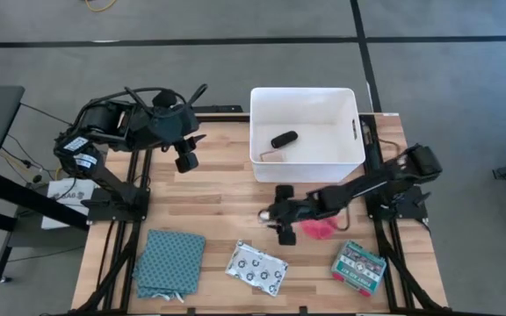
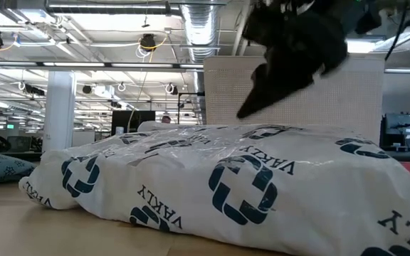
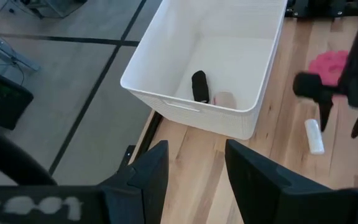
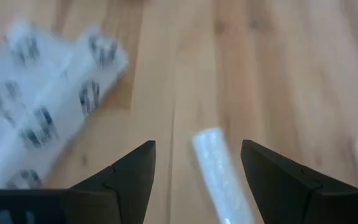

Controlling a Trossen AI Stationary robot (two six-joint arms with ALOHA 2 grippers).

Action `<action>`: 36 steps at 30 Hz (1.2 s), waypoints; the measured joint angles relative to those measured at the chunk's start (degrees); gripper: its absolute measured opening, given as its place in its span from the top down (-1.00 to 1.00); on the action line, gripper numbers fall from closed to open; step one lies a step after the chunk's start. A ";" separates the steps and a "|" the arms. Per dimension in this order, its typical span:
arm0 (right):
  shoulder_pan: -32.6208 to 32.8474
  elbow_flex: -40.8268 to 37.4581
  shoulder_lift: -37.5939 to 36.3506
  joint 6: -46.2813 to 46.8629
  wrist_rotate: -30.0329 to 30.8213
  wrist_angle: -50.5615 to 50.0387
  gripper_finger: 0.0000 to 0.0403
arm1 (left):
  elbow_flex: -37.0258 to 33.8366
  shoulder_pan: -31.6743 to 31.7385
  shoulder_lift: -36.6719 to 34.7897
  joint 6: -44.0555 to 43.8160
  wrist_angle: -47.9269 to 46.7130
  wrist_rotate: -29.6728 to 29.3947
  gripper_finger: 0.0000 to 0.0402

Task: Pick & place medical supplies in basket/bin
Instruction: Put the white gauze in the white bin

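Observation:
The white bin (image 1: 306, 167) stands at the table's far side and holds the black cylinder (image 1: 284, 140) and the beige roll (image 1: 273, 155). My right gripper (image 1: 281, 213) is open, low over the white stick (image 1: 266, 215). In the right wrist view its fingers (image 4: 197, 146) stand on either side of the stick (image 4: 219, 174), which lies flat on the table. The pink spiky ball (image 1: 319, 230) lies just right of that gripper. The silvery dotted packet (image 1: 256, 268) and the green-and-red box (image 1: 358, 266) rest near the front edge. My left gripper (image 1: 186, 160) waits open, left of the bin.
A folded teal patterned cloth (image 1: 169, 262) lies at the table's near left. Bare wood stretches between the left arm and the bin. In the low view the packet (image 2: 226, 185) fills the foreground, with the bin wall (image 2: 290, 92) behind it.

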 joint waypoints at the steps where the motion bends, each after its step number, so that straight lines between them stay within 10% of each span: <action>1: 0.00 1.11 1.67 -2.07 0.11 -0.28 -0.14 | 0.00 0.00 0.00 0.31 0.00 0.00 0.26; 19: -3.14 15.14 18.04 -8.56 1.08 -17.66 -0.07 | -10.78 -0.64 0.20 3.51 0.06 4.89 0.26; 31: -3.06 20.27 18.57 -7.73 -2.76 -23.33 0.83 | -30.94 -0.83 0.27 7.56 5.00 3.85 0.26; 36: -1.75 26.64 18.57 -7.70 -2.43 -26.58 0.87 | -31.01 -0.81 -0.39 3.71 1.59 -1.20 0.26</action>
